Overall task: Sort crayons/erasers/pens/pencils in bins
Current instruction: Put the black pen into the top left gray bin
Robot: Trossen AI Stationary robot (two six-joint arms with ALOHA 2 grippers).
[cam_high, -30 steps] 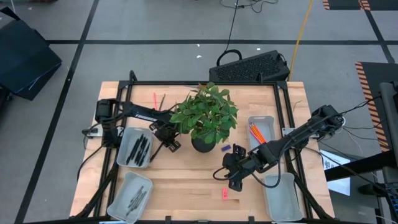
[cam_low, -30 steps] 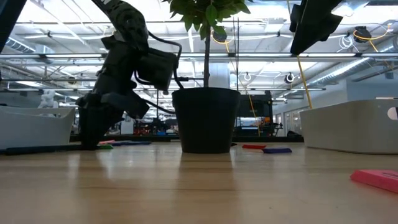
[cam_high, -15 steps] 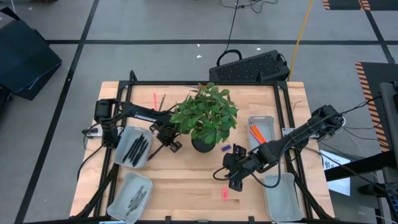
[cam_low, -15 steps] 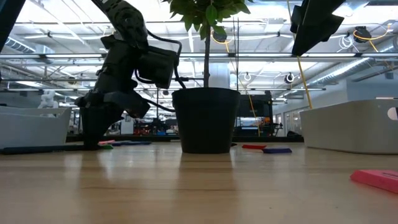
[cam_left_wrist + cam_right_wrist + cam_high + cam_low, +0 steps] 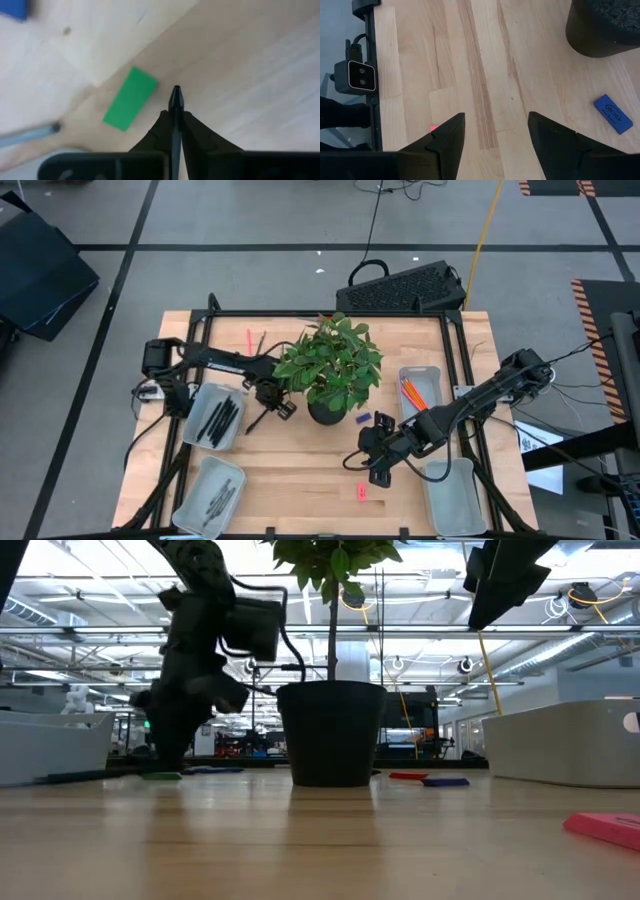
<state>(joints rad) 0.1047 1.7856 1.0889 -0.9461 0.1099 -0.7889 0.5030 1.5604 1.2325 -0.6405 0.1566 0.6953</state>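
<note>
Wooden table [image 5: 300, 470]: plant pot [image 5: 326, 412] between left jaws' pen [image 5: 175, 117] and erasers.

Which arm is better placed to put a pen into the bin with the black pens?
The left. The left gripper is already shut on a pen, right beside the pen bin. The right gripper is open, across the table.

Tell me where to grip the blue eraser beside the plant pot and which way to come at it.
Grip the blue eraser across its two long edges, at mid-length, coming straight down from above. It lies flat on the table as a low rectangular slab, so only the narrow width likely fits between the fingers. The open right gripper would probably need turning to match its slant; the plant pot stands close by.
</note>
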